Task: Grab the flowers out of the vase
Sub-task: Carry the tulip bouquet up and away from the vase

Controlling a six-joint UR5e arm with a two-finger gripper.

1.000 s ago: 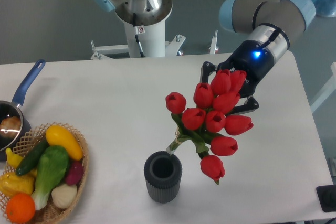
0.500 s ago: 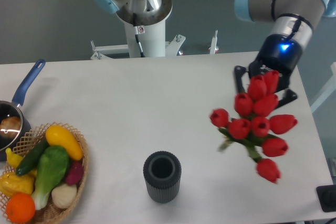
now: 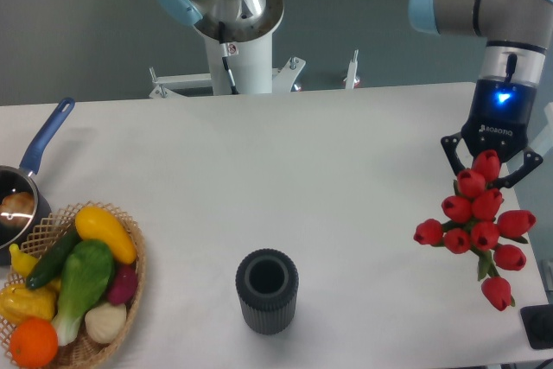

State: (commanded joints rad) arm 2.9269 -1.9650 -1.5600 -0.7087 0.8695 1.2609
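The flowers (image 3: 478, 222), a bunch of red tulips with green stems, hang in the air near the table's right edge, well clear of the vase. My gripper (image 3: 489, 164) is shut on the top of the bunch, its dark fingers showing either side of the uppermost blooms. The vase (image 3: 267, 290), a dark ribbed cylinder, stands upright and empty near the front middle of the table, far to the left of the gripper.
A wicker basket (image 3: 130, 295) of colourful vegetables sits at the front left. A blue-handled saucepan (image 3: 34, 157) is behind it at the left edge. The robot's white base column (image 3: 244, 49) stands at the back. A dark object (image 3: 539, 326) sits at the front right corner.
My gripper has carried the flowers out of the vase and to the right, from beside the vase to the table's right edge. The vase stayed put.
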